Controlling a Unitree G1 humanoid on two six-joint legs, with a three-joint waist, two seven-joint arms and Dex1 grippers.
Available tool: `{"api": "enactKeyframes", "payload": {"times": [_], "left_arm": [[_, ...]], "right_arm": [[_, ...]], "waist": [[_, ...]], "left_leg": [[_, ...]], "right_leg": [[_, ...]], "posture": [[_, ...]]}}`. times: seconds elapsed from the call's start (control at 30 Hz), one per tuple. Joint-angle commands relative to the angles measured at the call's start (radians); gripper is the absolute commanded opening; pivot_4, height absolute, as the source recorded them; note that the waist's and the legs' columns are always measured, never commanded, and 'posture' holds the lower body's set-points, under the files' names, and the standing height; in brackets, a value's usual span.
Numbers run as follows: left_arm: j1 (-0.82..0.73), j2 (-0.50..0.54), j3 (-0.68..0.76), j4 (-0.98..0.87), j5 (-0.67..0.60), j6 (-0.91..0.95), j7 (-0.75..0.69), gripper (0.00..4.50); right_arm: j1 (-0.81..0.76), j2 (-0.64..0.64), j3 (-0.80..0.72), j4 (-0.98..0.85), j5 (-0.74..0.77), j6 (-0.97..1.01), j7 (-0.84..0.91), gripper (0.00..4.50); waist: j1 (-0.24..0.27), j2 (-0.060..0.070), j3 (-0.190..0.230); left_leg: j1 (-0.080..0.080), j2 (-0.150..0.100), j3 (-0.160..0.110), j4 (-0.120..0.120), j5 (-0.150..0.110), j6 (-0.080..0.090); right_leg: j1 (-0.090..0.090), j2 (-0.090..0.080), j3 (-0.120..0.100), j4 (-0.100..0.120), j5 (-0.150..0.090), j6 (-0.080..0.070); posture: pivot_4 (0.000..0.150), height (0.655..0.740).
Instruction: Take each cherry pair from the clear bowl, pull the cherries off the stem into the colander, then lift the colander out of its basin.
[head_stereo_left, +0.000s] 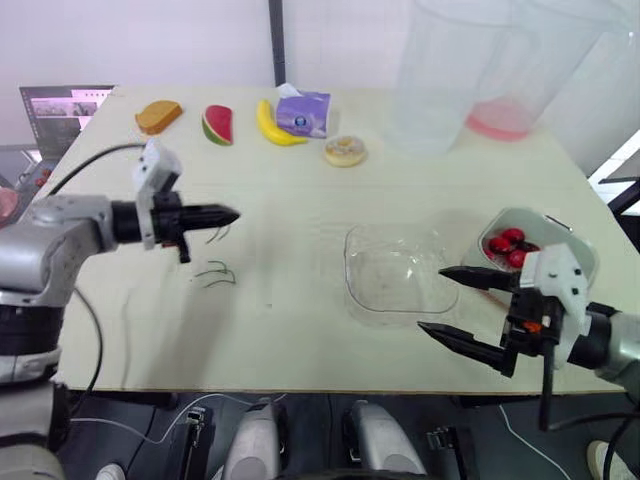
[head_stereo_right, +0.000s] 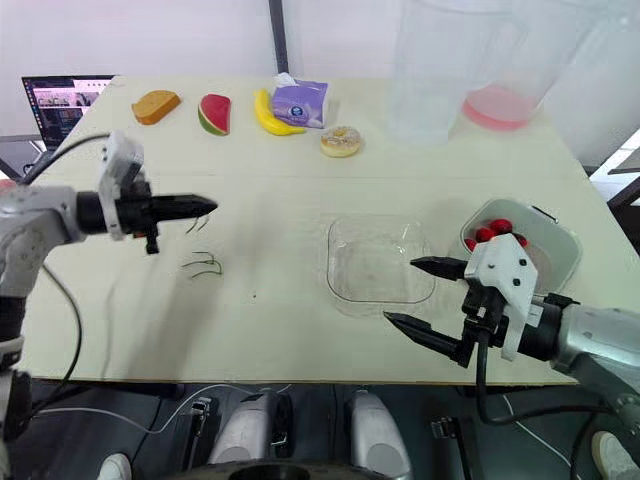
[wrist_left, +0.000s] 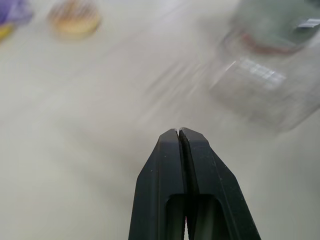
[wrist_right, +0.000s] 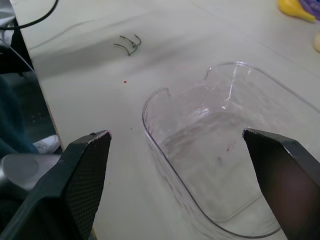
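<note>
**Right eye view: colander loaded with cherries, bowl empty, lift not yet begun**

Right eye view showed the colander (head_stereo_right: 548, 245) at the right side of the counter (head_stereo_right: 280, 170), seated in its pale basin (head_stereo_right: 574, 245). The two rims sat so close that they were hard to tell apart. A small cluster of red cherries (head_stereo_right: 493, 231) lay at the end of the colander nearer the clear bowl (head_stereo_right: 378, 262). The bowl stood just beside the colander toward the middle of the counter and held no fruit.

The colander looked like thin, stiff plastic with a light load, so it would probably come up easily. Its rim appeared the best place to pinch. The smooth plastic might slip in a shallow grip, the round cherries could roll if it tipped, and the basin might ride up with it.

The right tool (head_stereo_right: 399, 290) hung near the counter's front edge, beside bowl and colander. Its two black fingers were spread wide with nothing between them.

The left tool (head_stereo_right: 205, 206) was well apart, over the left half of the counter, with its fingers pressed together. A thin stem showed just under its tip, and whether it was pinched could not be told. Bare stems (head_stereo_right: 203, 266) lay on the counter close by.
</note>
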Motion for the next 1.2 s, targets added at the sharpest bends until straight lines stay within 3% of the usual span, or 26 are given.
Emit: {"api": "enactKeyframes", "payload": {"times": [0.03,0.2,0.23,0.33,0.53,0.7,0.87,1.03,1.2], "left_arm": [[0.033,0.024,0.03,0.038,0.038,-0.066,-0.028,0.0],[0.049,0.005,0.04,0.082,0.049,-0.09,-0.038,0.0],[0.04,-0.001,0.044,0.084,0.043,-0.083,-0.036,0.28],[0.032,0.006,0.034,0.079,0.031,-0.061,-0.072,1.35],[0.011,0.018,0.024,0.095,0.06,-0.088,-0.112,4.39],[-0.047,0.024,0.029,0.058,0.046,-0.089,-0.147,4.48],[-0.089,0.033,0.071,-0.058,-0.054,-0.002,-0.174,4.48],[0.007,0.047,0.131,-0.351,-0.213,0.083,-0.191,4.48],[0.117,0.036,0.149,-0.512,-0.238,0.033,-0.173,4.48]], "right_arm": [[-0.045,-0.016,-0.003,-0.003,0.031,0.001,0.001,4.46],[-0.082,-0.013,0.014,0.005,0.038,0.011,-0.009,4.46],[-0.085,-0.011,0.014,0.005,0.039,0.013,-0.013,4.49],[-0.085,-0.008,0.013,0.004,0.034,0.016,-0.017,4.5],[-0.072,-0.006,-0.001,-0.003,0.039,0.026,-0.023,4.5],[-0.071,-0.011,-0.022,0.012,0.044,0.031,-0.019,4.5],[-0.061,0.0,-0.076,0.038,0.056,0.052,-0.058,4.5],[0.041,0.042,-0.211,0.037,0.076,0.098,-0.101,4.5],[0.201,0.124,-0.359,0.031,0.038,0.097,-0.097,4.5]], "waist": [[0.003,-0.001,0.0],[0.006,-0.002,0.0],[0.006,-0.002,0.0],[0.002,-0.002,0.0],[-0.001,-0.002,0.0],[0.004,-0.002,0.0],[0.002,-0.002,0.0],[0.0,-0.001,0.0],[0.002,-0.001,0.0]], "left_leg": [[0.0,0.0,0.0,0.0,0.0,0.0],[-0.001,-0.001,0.0,0.0,-0.001,0.001],[-0.001,-0.001,-0.001,0.0,-0.001,0.001],[-0.001,-0.001,-0.001,0.0,-0.001,0.001],[-0.001,0.0,-0.001,0.0,-0.001,0.001],[-0.001,-0.001,-0.001,0.001,-0.001,0.001],[-0.001,-0.001,-0.001,0.001,-0.001,0.001],[-0.001,0.0,-0.001,0.001,-0.001,0.001],[0.002,0.0,-0.001,0.001,0.0,0.0]], "right_leg": [[0.0,0.0,0.0,0.0,0.0,0.0],[0.0,-0.003,-0.001,0.0,0.0,0.0],[0.0,-0.003,-0.002,0.0,0.0,0.0],[0.0,-0.002,-0.002,0.0,0.0,0.0],[0.0,-0.002,-0.002,0.0,0.0,0.0],[0.0,-0.002,-0.002,0.0,0.0,0.0],[0.0,-0.002,-0.002,0.0,0.0,0.0],[0.0,-0.001,-0.001,0.0,0.0,0.0],[0.003,-0.001,-0.001,0.0,0.0,0.0]], "posture": [[0.15,0.74],[0.15,0.74],[0.15,0.74],[0.15,0.74],[0.15,0.74],[0.15,0.74],[0.15,0.74],[0.15,0.74],[0.15,0.74]]}}
